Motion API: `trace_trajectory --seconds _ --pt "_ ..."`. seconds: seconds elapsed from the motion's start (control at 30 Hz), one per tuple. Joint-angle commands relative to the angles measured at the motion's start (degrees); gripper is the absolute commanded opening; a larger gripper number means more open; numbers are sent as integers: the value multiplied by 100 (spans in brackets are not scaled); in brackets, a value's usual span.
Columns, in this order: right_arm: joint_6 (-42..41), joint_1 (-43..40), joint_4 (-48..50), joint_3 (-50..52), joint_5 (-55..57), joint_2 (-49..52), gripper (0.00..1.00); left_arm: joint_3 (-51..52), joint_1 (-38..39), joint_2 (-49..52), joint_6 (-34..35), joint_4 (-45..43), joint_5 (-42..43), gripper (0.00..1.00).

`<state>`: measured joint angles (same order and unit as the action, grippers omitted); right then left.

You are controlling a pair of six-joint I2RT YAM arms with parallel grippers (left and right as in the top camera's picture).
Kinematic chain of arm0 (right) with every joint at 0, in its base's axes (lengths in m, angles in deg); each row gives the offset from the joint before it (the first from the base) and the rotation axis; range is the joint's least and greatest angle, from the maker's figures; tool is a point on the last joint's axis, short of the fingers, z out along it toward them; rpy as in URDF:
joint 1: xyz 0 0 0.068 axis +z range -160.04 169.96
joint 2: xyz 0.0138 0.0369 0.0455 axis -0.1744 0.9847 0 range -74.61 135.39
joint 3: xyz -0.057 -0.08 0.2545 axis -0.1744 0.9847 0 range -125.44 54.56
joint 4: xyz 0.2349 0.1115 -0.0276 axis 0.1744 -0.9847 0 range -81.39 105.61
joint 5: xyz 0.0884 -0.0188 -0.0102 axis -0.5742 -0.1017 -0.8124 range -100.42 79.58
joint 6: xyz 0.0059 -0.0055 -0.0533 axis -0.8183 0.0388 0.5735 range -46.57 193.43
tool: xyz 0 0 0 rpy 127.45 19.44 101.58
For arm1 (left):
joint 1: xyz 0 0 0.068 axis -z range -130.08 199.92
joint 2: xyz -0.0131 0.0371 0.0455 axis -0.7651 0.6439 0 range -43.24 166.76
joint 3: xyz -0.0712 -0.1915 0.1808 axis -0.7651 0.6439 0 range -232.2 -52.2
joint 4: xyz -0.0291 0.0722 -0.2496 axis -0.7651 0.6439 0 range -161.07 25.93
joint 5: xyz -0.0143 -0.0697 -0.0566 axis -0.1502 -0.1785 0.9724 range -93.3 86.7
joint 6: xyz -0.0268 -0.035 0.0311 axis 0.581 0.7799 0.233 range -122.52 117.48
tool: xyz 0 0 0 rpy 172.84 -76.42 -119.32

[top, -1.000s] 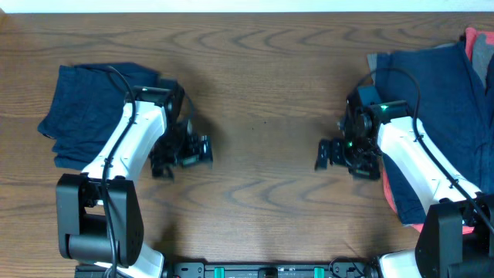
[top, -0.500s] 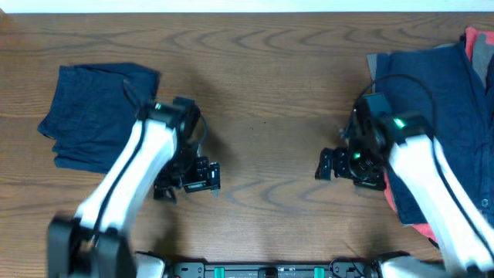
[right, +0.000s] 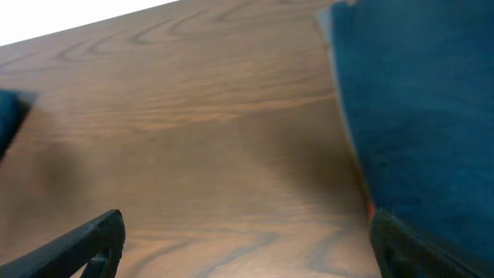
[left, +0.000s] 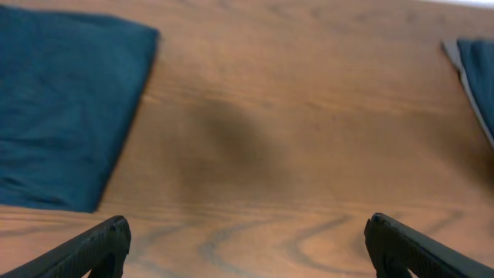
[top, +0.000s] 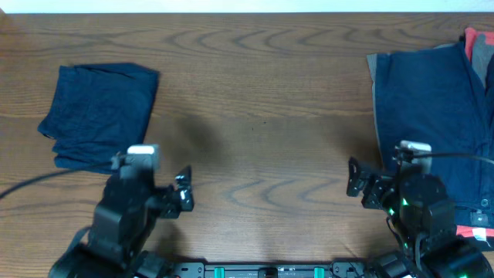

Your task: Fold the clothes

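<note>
Overhead: folded navy piece (top: 99, 116) lies flat and squared, soft cotton, prob done. Unfolded pile (top: 432, 100) far right of it: navy, coral strip (top: 475, 46), grey edge; prob next.

L wrist: left gripper (left: 247, 228) spread wide, empty, just right of folded piece.

R wrist: right gripper (right: 247, 224) wide apart, empty, far right of folded piece.

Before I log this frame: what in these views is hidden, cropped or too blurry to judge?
- Overhead: the pile of clothes runs off the right edge, and the right arm covers its near part, so the piece count is unclear.
- Overhead: the coral-red piece shows only as slivers under navy fabric.
- Overhead: the left arm covers a near corner of the folded navy garment.
- Wrist views: blurred, cloth cut at frame edges.
</note>
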<state>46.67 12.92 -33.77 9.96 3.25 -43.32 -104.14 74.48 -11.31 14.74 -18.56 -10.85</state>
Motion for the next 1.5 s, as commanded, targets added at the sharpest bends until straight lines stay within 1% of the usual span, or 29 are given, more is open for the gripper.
trace_trajectory --seconds 0.0,0.1,0.83,0.9,0.97,1.0,1.03,1.13,1.2,1.23,1.47 --pt "-107 59 11 146 575 -173 99 83 28 -326 59 -15 -409 98" --pt "-105 59 -63 153 577 -166 99 83 28 -479 59 13 -409 98" --pt "-105 57 -118 162 581 -199 99 83 28 -470 59 103 -409 98" --pt "57 -57 -155 166 691 -267 99 83 28 -470 59 103 -409 98" --pt "162 -317 -155 192 588 -345 99 83 28 -470 59 103 -409 98" --pt "358 -435 -46 238 490 -407 99 83 28 -470 59 103 -409 98" --pt "634 -527 94 295 367 -466 99 83 28 -470 59 103 -409 98" --pt "1799 -807 686 599 -114 -791 99 83 28 -470 59 103 -409 98" --pt "2271 -988 1054 885 -343 -1078 99 83 28 -470 59 103 -409 98" --pt "2374 -1080 1220 1049 -367 -1244 99 83 28 -470 59 103 -409 98" --pt "2406 -1440 2011 2208 -372 -2496 99 83 28 -470 59 103 -409 98"
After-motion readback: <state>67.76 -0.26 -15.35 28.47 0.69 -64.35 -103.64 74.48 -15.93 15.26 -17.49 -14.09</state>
